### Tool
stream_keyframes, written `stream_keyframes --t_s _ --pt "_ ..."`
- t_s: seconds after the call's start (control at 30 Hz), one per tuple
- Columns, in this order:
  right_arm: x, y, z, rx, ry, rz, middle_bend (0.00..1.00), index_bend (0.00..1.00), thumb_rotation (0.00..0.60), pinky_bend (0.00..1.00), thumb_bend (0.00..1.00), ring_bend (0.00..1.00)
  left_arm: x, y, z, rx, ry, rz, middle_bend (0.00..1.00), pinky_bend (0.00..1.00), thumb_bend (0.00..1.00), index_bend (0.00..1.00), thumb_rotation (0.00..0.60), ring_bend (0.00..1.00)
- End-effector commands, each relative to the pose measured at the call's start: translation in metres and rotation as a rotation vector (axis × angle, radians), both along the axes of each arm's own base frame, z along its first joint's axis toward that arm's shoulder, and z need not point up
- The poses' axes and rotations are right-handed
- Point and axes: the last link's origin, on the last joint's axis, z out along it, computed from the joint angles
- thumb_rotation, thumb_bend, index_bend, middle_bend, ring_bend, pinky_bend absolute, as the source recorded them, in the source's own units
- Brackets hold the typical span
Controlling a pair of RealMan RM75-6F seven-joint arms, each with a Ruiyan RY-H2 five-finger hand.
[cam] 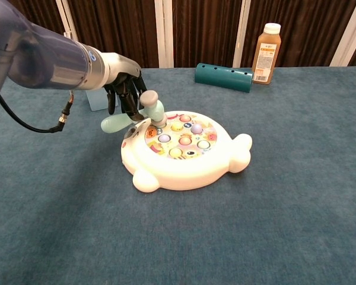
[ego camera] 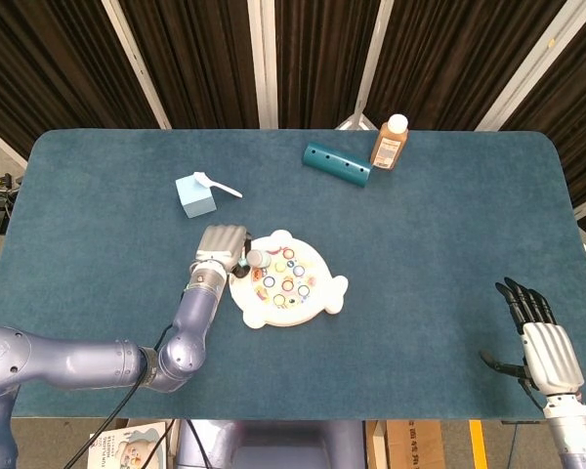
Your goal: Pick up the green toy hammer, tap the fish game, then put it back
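Hammer (cam: 151,108) gripped in left hand (cam: 123,89) fingers, head on fish game (cam: 184,151) (right hand (ego camera: 547,347) spread, head view only).

the head view looks steeply down from above the robot's near edge of the table (ego camera: 98,195), far enough to take in the whole blue top and the dark curtains (ego camera: 205,59) behind; the chest view sits lower, well above the tabletop, facing down across it at a slant and close to the fish game (cam: 184,151); both share the fish game, the left hand (cam: 123,89) with the green toy hammer (cam: 143,111), the teal tube (cam: 223,76) and the brown bottle (cam: 267,45); the right hand (ego camera: 544,344) shows only from the head.
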Motion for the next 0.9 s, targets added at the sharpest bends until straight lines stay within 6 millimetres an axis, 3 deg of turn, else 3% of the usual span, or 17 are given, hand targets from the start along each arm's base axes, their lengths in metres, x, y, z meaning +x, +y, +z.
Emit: stream_keyframes --t_s 0.03,0.33,0.63,0.9 --pt "0.0 0.0 0.0 0.0 0.0 0.0 0.0 0.0 0.6 0.0 0.19 0.0 0.004 0.0 0.003 0.005 -0.016 -0.009 0.56 0.5 0.67 0.67 0.6 0.42" --pt "0.0 0.0 0.0 0.0 -0.003 0.001 0.0 0.0 0.6 0.0 0.18 0.0 0.022 -0.003 0.013 0.008 -0.044 -0.04 0.56 0.5 0.67 0.67 0.6 0.42" --pt "0.0 0.0 0.0 0.001 -0.007 -0.002 0.0 0.0 0.6 0.0 0.18 0.0 0.034 -0.006 0.005 -0.008 -0.034 -0.049 0.56 0.5 0.67 0.67 0.6 0.42" --pt "0.0 0.0 0.001 0.001 -0.009 -0.004 0.0 0.0 0.6 0.0 0.18 0.0 0.033 -0.008 0.001 -0.019 -0.006 -0.038 0.56 0.5 0.67 0.67 0.6 0.42"
